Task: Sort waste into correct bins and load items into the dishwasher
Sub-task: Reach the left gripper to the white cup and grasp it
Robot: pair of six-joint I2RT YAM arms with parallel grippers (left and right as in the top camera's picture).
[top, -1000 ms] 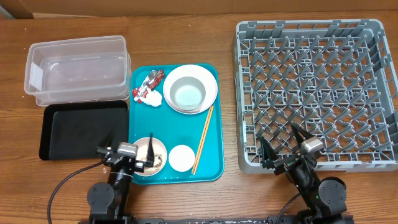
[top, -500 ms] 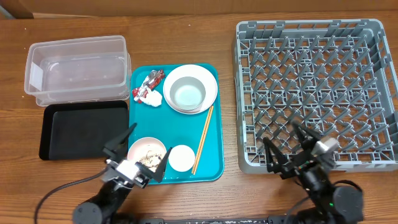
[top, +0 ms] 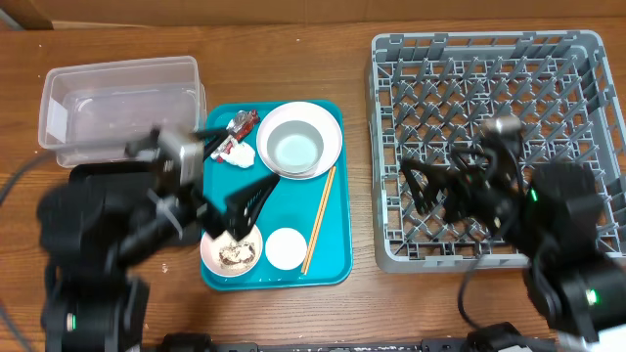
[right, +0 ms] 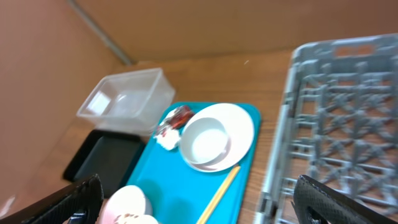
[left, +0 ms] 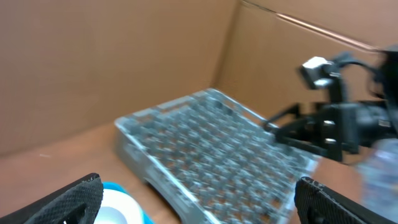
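The left arm is lifted high off the table [top: 293,59] and shows blurred from overhead, its bulk over the black tray [right: 102,158] and the left edge of the teal tray [top: 333,244]; the left gripper [left: 199,185] points to the right, so its own camera looks across at the rack [top: 489,59] and at the other arm; its jaws stand wide apart with nothing between them. The right arm is raised likewise, above the near part of the rack; the right gripper [right: 198,186] points left toward the teal tray, jaws spread wide and holding nothing.

The clear tub [top: 117,108] sits at the far left, just behind the black tray. On the teal tray, the wrapper [top: 238,127] and the napkin [top: 242,156] lie together at the far-left corner, just beside the plate [top: 331,122]; the grey bowl [top: 293,149] rests on that plate; the chopsticks [top: 320,217] lie slantwise along the right side; the small bowl [top: 217,266] with scraps [top: 238,254] in it and the cup [top: 285,247] stand side by side at the near edge. The rack holds no dishes.
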